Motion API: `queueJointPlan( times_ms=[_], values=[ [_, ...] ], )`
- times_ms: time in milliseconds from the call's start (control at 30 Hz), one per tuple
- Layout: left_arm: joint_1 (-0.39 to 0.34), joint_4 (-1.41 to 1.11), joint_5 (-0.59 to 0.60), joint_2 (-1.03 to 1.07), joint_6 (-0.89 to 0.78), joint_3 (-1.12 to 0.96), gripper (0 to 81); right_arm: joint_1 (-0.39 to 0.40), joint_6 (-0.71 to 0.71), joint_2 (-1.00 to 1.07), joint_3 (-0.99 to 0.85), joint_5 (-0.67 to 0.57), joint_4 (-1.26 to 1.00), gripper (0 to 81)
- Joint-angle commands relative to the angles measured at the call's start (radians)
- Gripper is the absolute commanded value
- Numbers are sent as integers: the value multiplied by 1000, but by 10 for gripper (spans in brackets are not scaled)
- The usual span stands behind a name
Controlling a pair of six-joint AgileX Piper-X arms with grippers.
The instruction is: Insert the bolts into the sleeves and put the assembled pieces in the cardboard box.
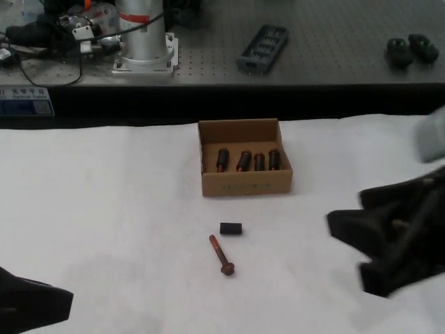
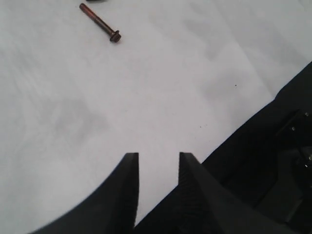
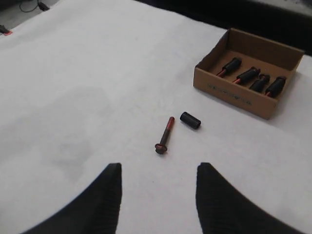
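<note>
A reddish bolt (image 1: 221, 255) lies on the white cloth in front of the cardboard box (image 1: 245, 184); a short black sleeve (image 1: 231, 227) rests just beyond its tip, apart from it. Several assembled pieces (image 1: 247, 160) lie side by side inside the box. The right wrist view has the bolt (image 3: 165, 135), the sleeve (image 3: 190, 121) and the box (image 3: 234, 95) ahead of my open right gripper (image 3: 158, 195). My left gripper (image 2: 158, 183) stands open and empty over bare cloth, with the bolt (image 2: 100, 22) far off. In the high view, my right arm (image 1: 393, 236) sits at the right and my left arm (image 1: 31, 299) at the lower left.
Behind the cloth runs a grey perforated bench with a metal post base (image 1: 142, 42), cables, a dark tray (image 1: 263, 47) and two dark round items (image 1: 411, 50). White cloth lies open all around the bolt and sleeve.
</note>
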Motion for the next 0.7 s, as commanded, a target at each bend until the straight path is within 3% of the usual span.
queueJointPlan(
  times_ms=[0,233,467,667],
  values=[
    [-4,-11,10,-49,0,-2,246,-11,-7,36,-12,-31,-37,358],
    [-4,17,10,-97,0,-2,246,-78,-175,446,-162,-151,-79,358],
    [-4,34,16,-99,0,-2,246,-89,-535,737,-389,-157,-10,358],
    [-4,34,16,-99,0,-2,246,-89,-914,846,-506,-48,18,358]
  ],
)
